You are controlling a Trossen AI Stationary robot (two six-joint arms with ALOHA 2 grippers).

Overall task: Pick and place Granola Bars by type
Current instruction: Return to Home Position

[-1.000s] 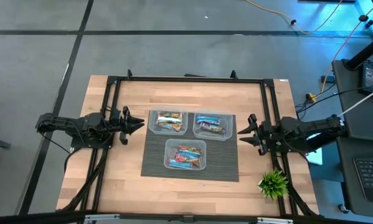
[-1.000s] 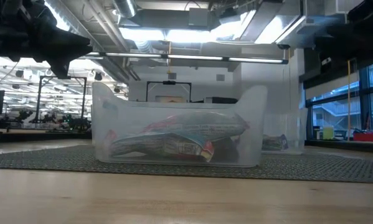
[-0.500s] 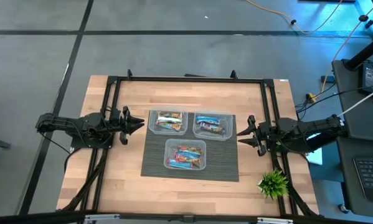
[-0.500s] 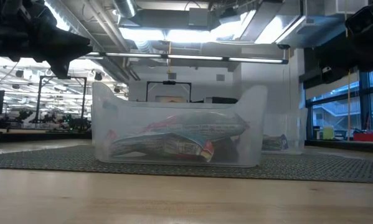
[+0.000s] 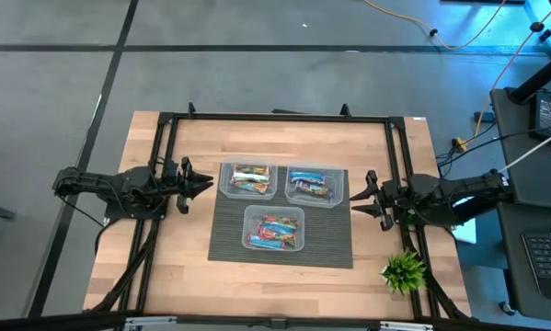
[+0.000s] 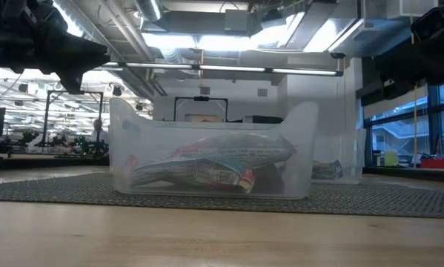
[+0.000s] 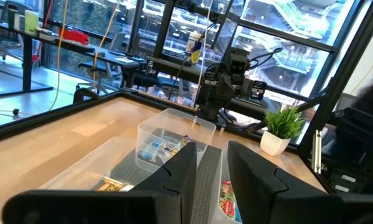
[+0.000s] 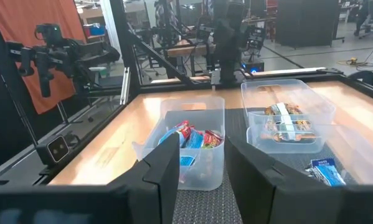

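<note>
Granola bars (image 5: 273,232) binned in tubs (image 5: 222,180). Left end effector (image 5: 197,184), right end effector (image 5: 362,195): released, empty; retract wide of tubs.

Right tool (image 5: 358,197) shifts slightly over the past second, easing a shade down. At table height, the arm behind the tool (image 6: 438,33) now hangs lower in the upper right corner, so less of the window below it shows.
</note>
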